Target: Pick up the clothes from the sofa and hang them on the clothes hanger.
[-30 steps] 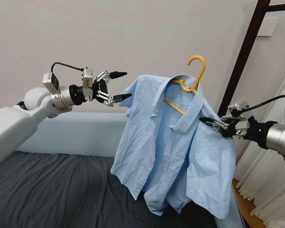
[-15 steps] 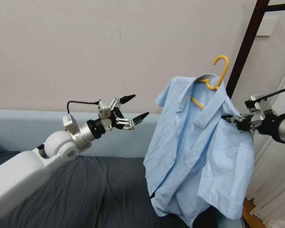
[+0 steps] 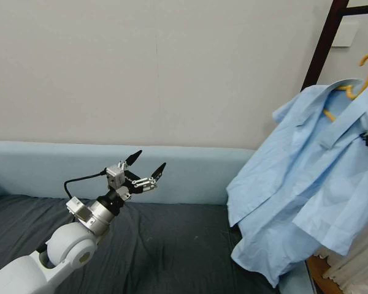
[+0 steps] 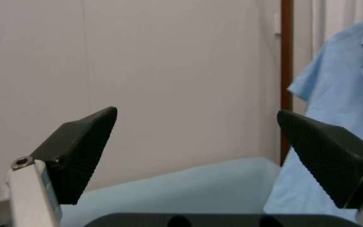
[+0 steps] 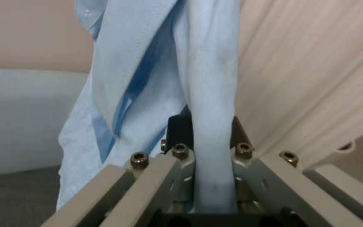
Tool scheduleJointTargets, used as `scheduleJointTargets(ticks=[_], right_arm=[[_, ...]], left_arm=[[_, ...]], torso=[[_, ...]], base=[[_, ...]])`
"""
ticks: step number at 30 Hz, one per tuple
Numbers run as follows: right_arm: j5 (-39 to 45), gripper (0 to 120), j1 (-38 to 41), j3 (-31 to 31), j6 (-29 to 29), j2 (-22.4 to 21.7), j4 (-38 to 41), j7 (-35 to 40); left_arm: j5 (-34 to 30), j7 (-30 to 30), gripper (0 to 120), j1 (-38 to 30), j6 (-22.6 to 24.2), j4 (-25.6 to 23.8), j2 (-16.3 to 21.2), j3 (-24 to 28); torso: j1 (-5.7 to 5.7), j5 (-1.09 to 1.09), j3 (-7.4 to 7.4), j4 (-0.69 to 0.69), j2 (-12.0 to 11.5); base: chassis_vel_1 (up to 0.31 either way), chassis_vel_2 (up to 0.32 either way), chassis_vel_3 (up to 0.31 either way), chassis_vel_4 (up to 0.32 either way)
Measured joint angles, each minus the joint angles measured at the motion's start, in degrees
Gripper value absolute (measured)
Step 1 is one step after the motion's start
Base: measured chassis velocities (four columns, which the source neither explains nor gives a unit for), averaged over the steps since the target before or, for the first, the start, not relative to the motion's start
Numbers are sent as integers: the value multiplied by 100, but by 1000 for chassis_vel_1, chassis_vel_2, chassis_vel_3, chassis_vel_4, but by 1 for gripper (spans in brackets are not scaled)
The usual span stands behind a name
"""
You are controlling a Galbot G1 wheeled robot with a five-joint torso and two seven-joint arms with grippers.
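One pale blue shirt (image 3: 300, 202) hangs on one yellow hanger (image 3: 354, 94) at the right edge of the head view, beside the sofa (image 3: 190, 177). The right claw (image 5: 210, 142) is clamped on its fabric. The left claw (image 3: 150, 160), fingers apart, sits lower left of centre.

Soft matt cloth shirt (image 3: 306, 202), glossy plastic hanger (image 3: 351, 93), ribbed matt fingers (image 4: 81, 151).
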Motion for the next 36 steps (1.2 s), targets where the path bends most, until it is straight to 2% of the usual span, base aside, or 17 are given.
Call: scheduleJointTargets(ticks=[4,8,11,13,14,16,19,20,23,24,28,29,31,33,34,36], right_arm=[[-50,1,198,-157,-51,-176,-361,3],[-541,1,95,-151,-49,-143,-736,-454],[-1537,1,-154,-220,156,246,-1087,-1102],[-2306,1,-273,-350,304,524,-1336,-1484],[-2306,1,-273,-350,304,524,-1336,-1484],[-3111,1,-328,-510,527,865,-1840,-2037],[-3792,1,-289,-690,832,1197,-2543,-2637],[-3792,1,-289,-690,832,1197,-2543,-2637],[-4475,1,89,-1165,1207,1669,-3109,-3109],[-4475,1,89,-1165,1207,1669,-3109,-3109],[-4936,1,1203,-2293,1445,2499,-3624,-3247],[-4936,1,1203,-2293,1445,2499,-3624,-3247],[-5026,1,1980,-2851,1511,2884,-3969,-3219],[-5168,1,2527,-3295,1574,3085,-4234,-3224],[-5168,1,2527,-3295,1574,3085,-4234,-3224],[-5429,1,2924,-3696,1635,3176,-4407,-3297]], left_arm=[[267,-267,100,455,70,-42,-103,-257],[565,-551,100,978,195,-134,-377,-576],[831,-767,100,1823,280,-352,-894,-1112],[993,-765,100,2318,133,-419,-1166,-1326],[993,-765,100,2318,133,-419,-1166,-1326],[1215,-683,100,2778,-80,-480,-1382,-1479],[1359,-647,100,3145,-149,-598,-1631,-1550],[1359,-647,100,3145,-149,-598,-1631,-1550],[1437,-654,100,3255,-141,-635,-1908,-1547],[1437,-654,100,3255,-141,-635,-1908,-1547],[1461,-678,100,3270,-52,-640,-2130,-1496],[1461,-678,100,3270,-52,-640,-2130,-1496],[1469,-678,100,3286,-25,-641,-2210,-1485],[1491,-682,100,3326,-18,-640,-2268,-1485],[1491,-682,100,3326,-18,-640,-2268,-1485],[1526,-684,100,3373,-18,-641,-2324,-1494]], torso=[[0,-3,-1,-2,0],[0,-4,-1,-4,1],[0,2,0,1,0],[0,-1,0,3,0],[0,-1,0,3,0],[0,2,0,3,0],[0,1,0,-2,0],[0,1,0,-2,0],[0,-1,-1,-6,0],[0,-1,-1,-6,0],[0,2,1,1,0],[0,2,1,1,0],[1,1,1,3,-1],[1,-7,2,6,-1],[1,-7,2,6,-1],[1,-7,2,6,-1]], base=[[0,0,0,0],[0,0,0,0],[0,0,0,0],[0,0,0,0],[0,0,0,0],[0,0,0,0],[0,0,0,0],[0,0,0,0],[0,0,0,0],[0,0,0,0],[0,0,0,0],[0,0,0,0],[0,0,0,0],[0,0,0,0],[0,0,0,0],[0,0,0,0]])
